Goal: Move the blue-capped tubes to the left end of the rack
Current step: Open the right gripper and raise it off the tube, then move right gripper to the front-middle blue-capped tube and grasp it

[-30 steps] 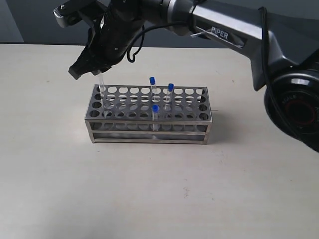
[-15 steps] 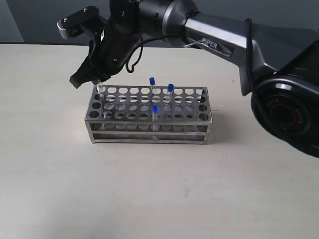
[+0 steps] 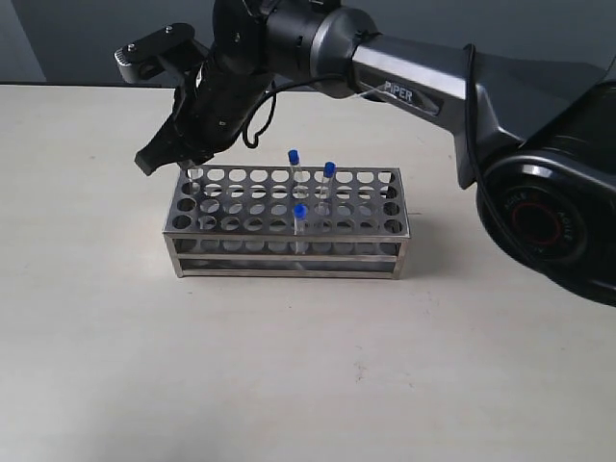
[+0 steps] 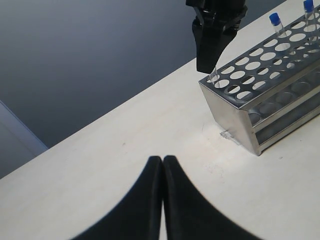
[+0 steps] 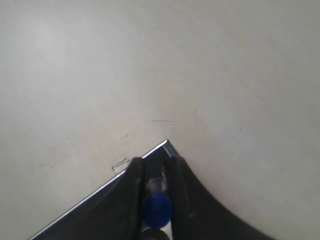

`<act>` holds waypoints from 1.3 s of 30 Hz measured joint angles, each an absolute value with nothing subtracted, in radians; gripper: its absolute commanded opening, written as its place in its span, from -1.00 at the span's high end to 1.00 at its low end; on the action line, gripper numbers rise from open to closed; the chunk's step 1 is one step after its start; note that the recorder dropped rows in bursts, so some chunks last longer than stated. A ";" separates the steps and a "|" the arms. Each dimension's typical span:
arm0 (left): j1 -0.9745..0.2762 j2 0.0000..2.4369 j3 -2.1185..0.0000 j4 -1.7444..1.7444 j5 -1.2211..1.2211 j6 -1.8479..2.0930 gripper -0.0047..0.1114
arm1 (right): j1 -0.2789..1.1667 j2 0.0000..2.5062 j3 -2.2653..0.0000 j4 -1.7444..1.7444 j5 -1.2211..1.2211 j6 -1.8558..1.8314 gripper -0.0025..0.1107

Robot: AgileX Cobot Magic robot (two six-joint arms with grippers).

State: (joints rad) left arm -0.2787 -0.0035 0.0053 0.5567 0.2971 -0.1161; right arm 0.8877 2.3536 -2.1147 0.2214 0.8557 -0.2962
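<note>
Clamping one blue-capped tube [image 5: 158, 210] by its capped end, the right pincer [image 5: 156, 164] sits closed on it, low over the back-left corner hole of the rack [image 3: 289, 252], left of centre in the exterior view, with the glass apparently partly inside. If the foot misses the lower plate's hole, pressing on could jam or crack it, and letting go early would leave it leaning. Three other tubes [image 3: 300, 214] stand mid-rack beneath the arm [image 3: 414, 72], exposed to a careless withdrawal. The left pincer [image 4: 163, 160], shut and empty, is well apart.
</note>
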 measured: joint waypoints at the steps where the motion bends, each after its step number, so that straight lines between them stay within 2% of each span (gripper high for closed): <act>1: -0.279 -0.003 0.005 0.557 0.297 -0.116 0.90 | 0.886 2.354 -2.115 0.224 0.860 -0.296 0.95; 8: -0.279 -0.003 0.005 0.557 0.297 -0.116 0.90 | 0.884 2.354 -2.115 0.235 0.871 -0.295 0.89; 10: -0.279 -0.003 0.005 0.557 0.297 -0.116 0.90 | 0.884 2.354 -2.115 0.236 0.873 -0.294 0.71; 14: -0.279 -0.003 0.005 0.557 0.297 -0.116 0.90 | 0.884 2.354 -2.115 0.254 0.894 -0.290 0.15; 15: -0.279 -0.003 0.005 0.557 0.297 -0.116 0.90 | 0.884 2.354 -2.115 0.264 0.905 -0.289 0.07; 22: -0.279 -0.003 0.005 0.557 0.297 -0.116 0.90 | 0.888 2.354 -2.115 0.275 0.947 -0.241 0.17; 34: -0.279 -0.003 0.005 0.557 0.297 -0.116 0.90 | 0.892 2.236 -2.115 0.279 0.995 -0.200 0.17; 39: -0.279 -0.003 0.005 0.557 0.297 -0.116 0.90 | 0.892 2.181 -2.115 0.161 1.092 -0.126 0.17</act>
